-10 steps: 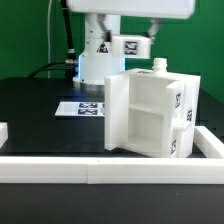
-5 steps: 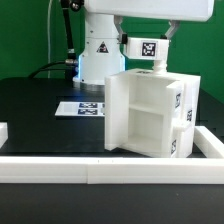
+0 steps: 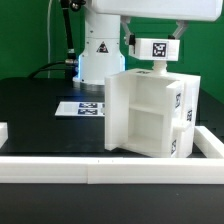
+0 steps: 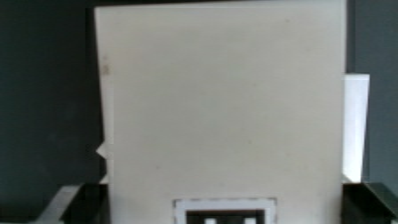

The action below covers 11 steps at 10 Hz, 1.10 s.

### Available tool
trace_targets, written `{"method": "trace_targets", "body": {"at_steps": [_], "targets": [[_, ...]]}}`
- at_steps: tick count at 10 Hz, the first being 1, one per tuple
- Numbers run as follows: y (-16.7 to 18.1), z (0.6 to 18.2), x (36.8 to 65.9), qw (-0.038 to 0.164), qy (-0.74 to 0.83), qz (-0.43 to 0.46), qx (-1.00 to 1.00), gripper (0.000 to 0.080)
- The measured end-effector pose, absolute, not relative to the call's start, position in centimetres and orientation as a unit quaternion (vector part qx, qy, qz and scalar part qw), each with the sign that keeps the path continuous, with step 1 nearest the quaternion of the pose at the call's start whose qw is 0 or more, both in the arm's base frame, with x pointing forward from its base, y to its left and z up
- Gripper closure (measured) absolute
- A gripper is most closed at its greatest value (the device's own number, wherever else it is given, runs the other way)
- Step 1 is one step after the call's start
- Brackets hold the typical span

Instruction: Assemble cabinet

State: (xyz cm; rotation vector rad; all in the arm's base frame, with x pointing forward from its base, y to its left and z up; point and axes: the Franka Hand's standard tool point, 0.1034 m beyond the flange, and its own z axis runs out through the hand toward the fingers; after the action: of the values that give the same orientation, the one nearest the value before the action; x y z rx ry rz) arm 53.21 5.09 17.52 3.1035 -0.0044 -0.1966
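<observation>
The cabinet [image 3: 150,115] stands upright on the black table [image 3: 30,110]. It is close to the edge nearest the exterior camera, toward that view's right corner, just behind the white rail [image 3: 100,165]. Its open side, with the shelves, shows toward that camera. That leaves its flat top free for a part to come down on.

In the wrist view the held block fills almost everything, but the gripper is probably right over the cabinet. The arm [image 3: 140,10] reaches in from the far edge. The marker board [image 3: 80,108] lies flat near the middle of the table, apart from the cabinet.

The gripper [image 3: 154,40] hangs just above the cabinet's top. Its jaws look closed on a small block [image 3: 153,48] with a tag, one finger on each side. The block is up off the table, so it must be held.

A short peg [image 3: 160,68] sits on the cabinet top, right under the block. Whether the two touch is hard to tell. The block likely has to line up with that peg before it goes down.
</observation>
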Motion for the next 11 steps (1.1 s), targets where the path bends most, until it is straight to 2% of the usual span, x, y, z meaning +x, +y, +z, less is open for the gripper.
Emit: {"method": "trace_targets", "body": {"at_steps": [4, 7, 11], "targets": [[6.7, 17.2, 53.6, 0.018, -0.002, -0.055, 0.998, 0.024], [6.7, 16.4, 52.9, 0.019, -0.003, -0.057, 0.998, 0.024], [6.6, 16.4, 52.9, 0.019, -0.003, -0.057, 0.998, 0.024]]}}
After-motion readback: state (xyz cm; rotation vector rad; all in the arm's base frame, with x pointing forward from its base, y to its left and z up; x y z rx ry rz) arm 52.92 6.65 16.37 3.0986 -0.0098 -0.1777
